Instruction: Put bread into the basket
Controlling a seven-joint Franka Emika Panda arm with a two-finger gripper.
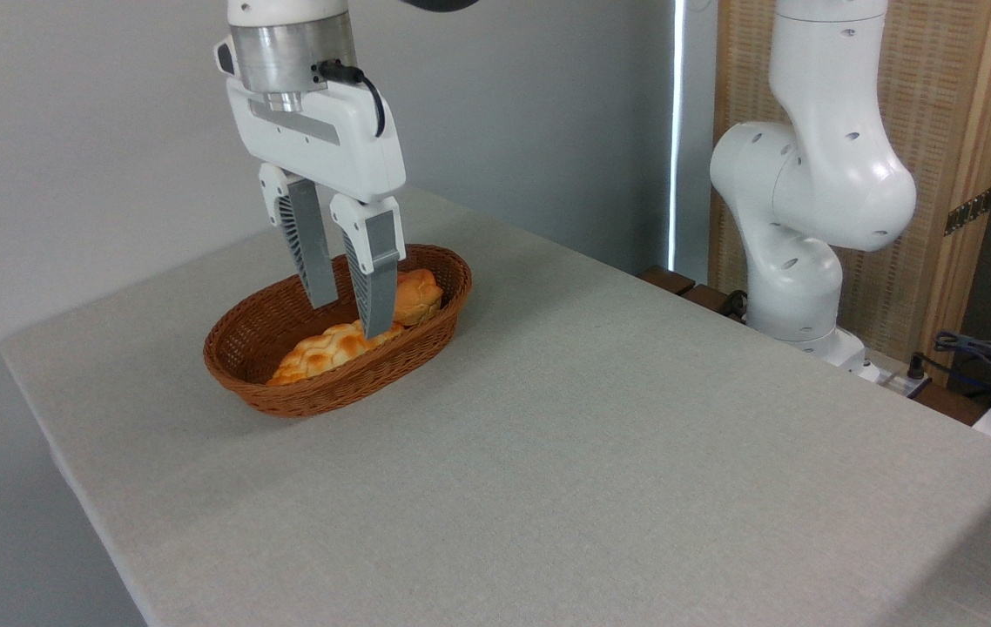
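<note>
The oval brown wicker basket sits on the table at the left. Inside it, at the far right end, lies the small round orange-golden bun. A longer, paler braided loaf lies along the basket's near side. My gripper hangs over the basket's middle, open, its grey fingers pointing down with nothing between them. The right finger covers part of the bun's left side and the loaf's end.
The grey cloth-covered table stretches to the right and front of the basket. The arm's white base stands at the table's far right edge. Cables and a plug strip lie beyond it, before a wooden screen.
</note>
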